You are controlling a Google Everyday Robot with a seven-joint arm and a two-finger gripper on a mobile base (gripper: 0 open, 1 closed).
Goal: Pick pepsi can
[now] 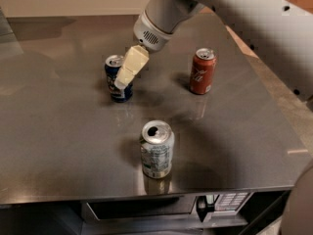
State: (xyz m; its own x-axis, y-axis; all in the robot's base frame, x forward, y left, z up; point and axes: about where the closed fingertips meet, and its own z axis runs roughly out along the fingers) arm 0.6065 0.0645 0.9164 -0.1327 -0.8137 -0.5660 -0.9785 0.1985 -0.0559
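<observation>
The pepsi can (pixel 112 73) is dark blue with a silver top and stands upright on the left middle of the steel table (pixel 58 146). My gripper (pixel 122 83), cream-coloured on a white arm that comes in from the upper right, hangs tilted down and to the left. It overlaps the can's right side in the view and hides part of its logo. Whether it touches the can cannot be told.
A red cola can (pixel 202 71) stands upright to the right of the pepsi can. A silver-white can with green print (pixel 157 150) stands near the table's front edge. Below the front edge is an appliance with a panel (pixel 215 202).
</observation>
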